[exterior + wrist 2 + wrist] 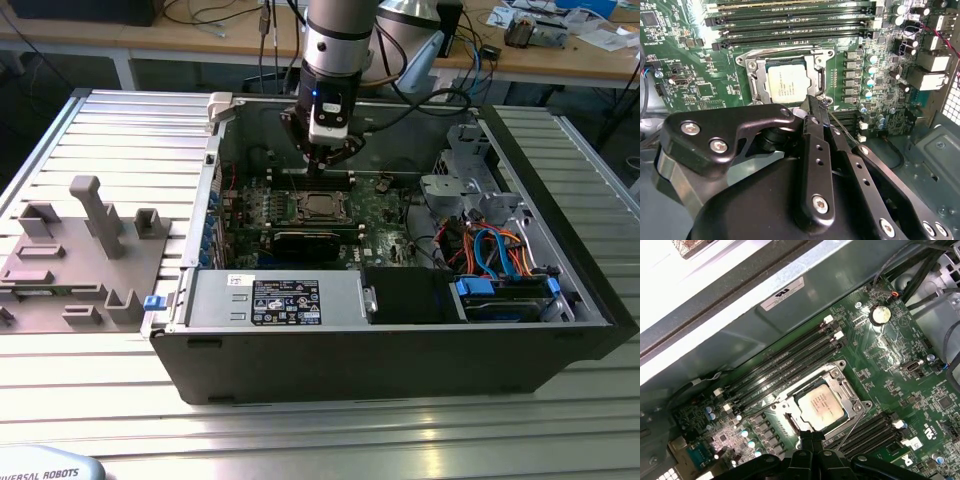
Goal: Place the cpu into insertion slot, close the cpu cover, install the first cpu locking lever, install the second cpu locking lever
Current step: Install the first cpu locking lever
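The cpu [786, 84] lies silvery face up in the insertion slot [318, 207] in the middle of the green board. The cpu cover [815, 67], a thin metal frame, lies flat around it, and the chip shows through its window. In the first wrist view the cpu [821, 404] sits inside the cpu cover [840, 377]. My gripper [815, 104] is shut, its tips down at the socket's edge beside the chip. I see nothing held between them. A thin wire locking lever [852, 427] runs from the socket's corner past my gripper [807, 436].
The board sits inside an open computer case [300, 360]. Long black memory slots [785, 365] flank the socket. Drive cages and blue and orange cables [495, 250] fill the exterior view's right. A grey fixture block [80, 250] stands on the table at the exterior view's left.
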Action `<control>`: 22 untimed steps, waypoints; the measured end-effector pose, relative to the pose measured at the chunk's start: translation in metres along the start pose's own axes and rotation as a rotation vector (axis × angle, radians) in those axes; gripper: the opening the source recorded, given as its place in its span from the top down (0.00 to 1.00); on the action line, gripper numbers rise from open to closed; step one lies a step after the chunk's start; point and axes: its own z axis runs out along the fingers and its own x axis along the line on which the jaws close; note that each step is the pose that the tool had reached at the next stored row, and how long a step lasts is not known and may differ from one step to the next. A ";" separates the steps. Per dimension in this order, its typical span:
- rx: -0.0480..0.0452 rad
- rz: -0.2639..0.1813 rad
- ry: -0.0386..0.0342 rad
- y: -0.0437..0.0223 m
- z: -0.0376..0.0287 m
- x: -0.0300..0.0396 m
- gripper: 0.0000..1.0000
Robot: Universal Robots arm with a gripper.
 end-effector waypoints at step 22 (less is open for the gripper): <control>0.0035 -0.057 -0.0010 0.0000 0.0000 0.0000 0.89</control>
